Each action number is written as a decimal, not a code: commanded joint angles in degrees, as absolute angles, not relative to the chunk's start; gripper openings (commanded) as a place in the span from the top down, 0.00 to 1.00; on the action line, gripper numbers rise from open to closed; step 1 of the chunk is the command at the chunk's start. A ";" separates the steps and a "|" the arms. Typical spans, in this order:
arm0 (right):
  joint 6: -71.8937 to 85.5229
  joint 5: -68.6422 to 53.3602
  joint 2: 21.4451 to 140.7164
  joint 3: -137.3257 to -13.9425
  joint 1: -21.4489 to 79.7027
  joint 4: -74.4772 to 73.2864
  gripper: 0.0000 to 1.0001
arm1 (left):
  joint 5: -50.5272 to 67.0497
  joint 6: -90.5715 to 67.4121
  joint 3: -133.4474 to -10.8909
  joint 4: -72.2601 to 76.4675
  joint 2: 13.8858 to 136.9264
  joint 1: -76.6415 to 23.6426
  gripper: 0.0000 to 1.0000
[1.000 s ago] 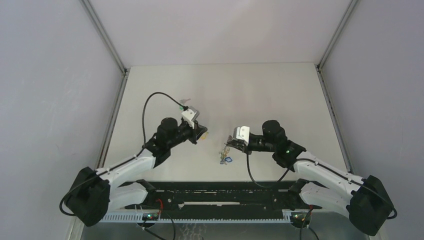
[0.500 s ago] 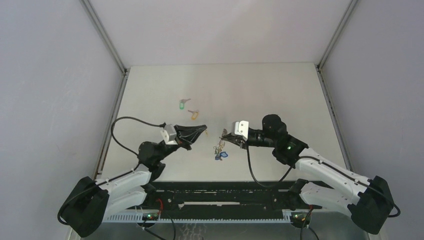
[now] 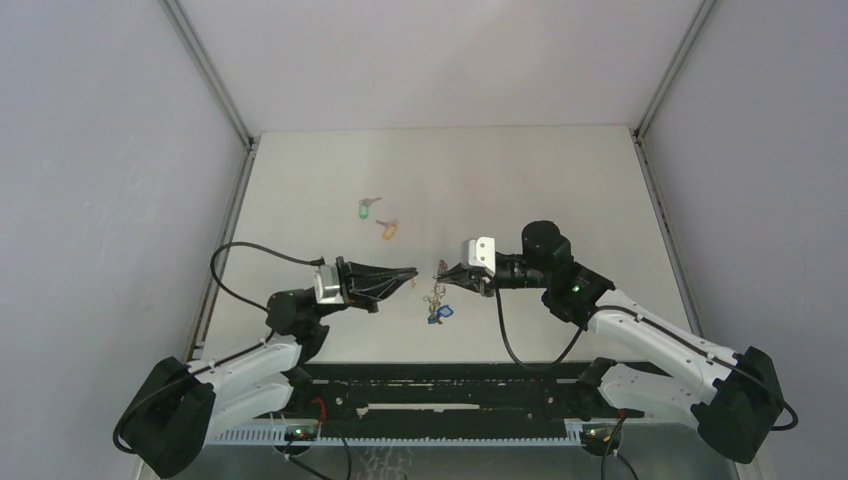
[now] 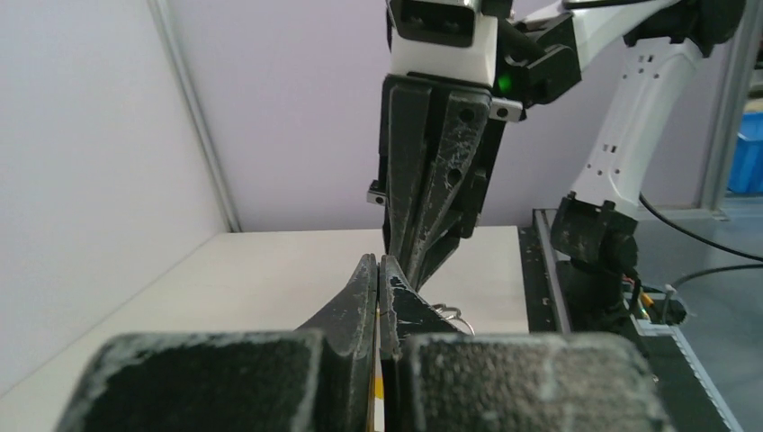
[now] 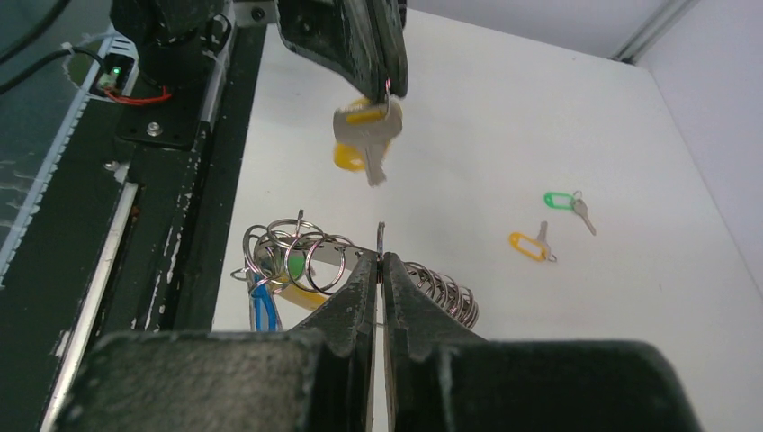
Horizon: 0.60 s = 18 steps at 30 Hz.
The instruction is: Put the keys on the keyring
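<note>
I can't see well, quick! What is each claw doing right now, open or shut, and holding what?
Left claw: closed, holding a key with a yellow tag.
Right claw: closed, pinching the keyring.

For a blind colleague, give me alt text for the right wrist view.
The right hand, shut, pinches the keyring; facing it, the left hand holds a dangling key. A green-tagged key and an orange-tagged key lie on the table.

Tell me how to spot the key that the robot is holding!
Find the left arm's claw near the middle of the table. A silver key with a yellow-orange tag dangles from its shut tip. The green-tagged key and the other orange-tagged key lie flat on the table instead.
</note>
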State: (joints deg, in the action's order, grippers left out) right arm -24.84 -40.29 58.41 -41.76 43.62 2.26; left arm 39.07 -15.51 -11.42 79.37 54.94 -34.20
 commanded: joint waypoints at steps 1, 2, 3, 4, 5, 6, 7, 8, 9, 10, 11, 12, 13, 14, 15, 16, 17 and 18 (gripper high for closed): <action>-22.91 -45.35 57.92 -45.36 43.42 5.62 1.00 | 44.15 -18.72 -15.63 82.63 56.52 -33.84 1.00; -22.62 -45.97 57.85 -45.45 43.42 5.96 1.00 | 44.65 -19.09 -15.98 82.61 57.00 -33.84 1.00; -22.51 -46.42 57.77 -45.36 43.42 6.12 1.00 | 45.02 -19.49 -16.26 82.62 57.46 -33.88 1.00; -22.46 -46.99 57.70 -45.38 43.42 6.21 1.00 | 45.41 -19.77 -16.51 82.68 57.74 -33.92 1.00; -22.56 -47.45 57.74 -45.40 43.49 6.28 1.00 | 45.58 -20.06 -16.75 82.70 58.01 -33.94 1.00; -22.62 -47.85 57.86 -45.37 43.55 6.37 1.00 | 45.73 -20.31 -16.91 82.70 58.07 -33.97 1.00; -22.70 -48.10 58.01 -45.38 43.71 6.42 1.00 | 46.08 -20.45 -17.21 82.67 58.10 -33.98 1.00; -22.79 -48.16 58.07 -45.43 43.81 6.42 1.00 | 46.43 -20.74 -17.42 82.68 58.16 -34.02 1.00; -22.95 -48.21 58.26 -45.42 43.96 6.42 1.00 | 46.82 -21.01 -17.66 82.64 58.22 -34.08 1.00; -23.08 -48.24 58.34 -45.36 44.09 6.51 1.00 | 47.04 -21.15 -17.76 82.62 58.33 -34.18 1.00; -23.25 -48.36 58.36 -45.37 44.19 6.56 1.00 | 47.18 -21.25 -17.79 82.69 58.48 -34.25 1.00; -23.43 -48.50 58.41 -45.42 44.27 6.51 1.00 | 47.23 -21.22 -17.90 82.74 58.60 -34.32 1.00; -23.64 -48.56 58.44 -45.36 44.29 6.59 1.00 | 47.44 -21.36 -17.93 82.65 58.71 -34.36 1.00; -23.70 -48.64 58.37 -45.35 44.30 6.59 1.00 | 47.71 -21.54 -17.98 82.62 58.86 -34.51 1.00; -23.84 -48.73 58.36 -45.36 44.30 6.56 1.00 | 48.01 -21.66 -18.12 82.66 59.00 -34.62 1.00; -23.92 -48.82 58.36 -45.37 44.30 6.48 1.00 | 48.32 -21.78 -18.31 82.64 59.25 -34.71 1.00; -23.98 -48.89 58.36 -45.35 44.30 6.42 1.00 | 48.73 -21.90 -18.47 82.63 59.43 -34.81 1.00; -24.00 -49.07 58.33 -45.40 44.30 6.48 1.00 | 49.08 -21.95 -18.54 82.66 59.61 -34.81 1.00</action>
State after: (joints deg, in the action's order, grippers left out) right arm -23.57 -47.24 58.63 -42.63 43.99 3.20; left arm 46.98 -20.53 -14.79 79.68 59.05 -34.39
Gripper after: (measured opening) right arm 0.008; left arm 0.009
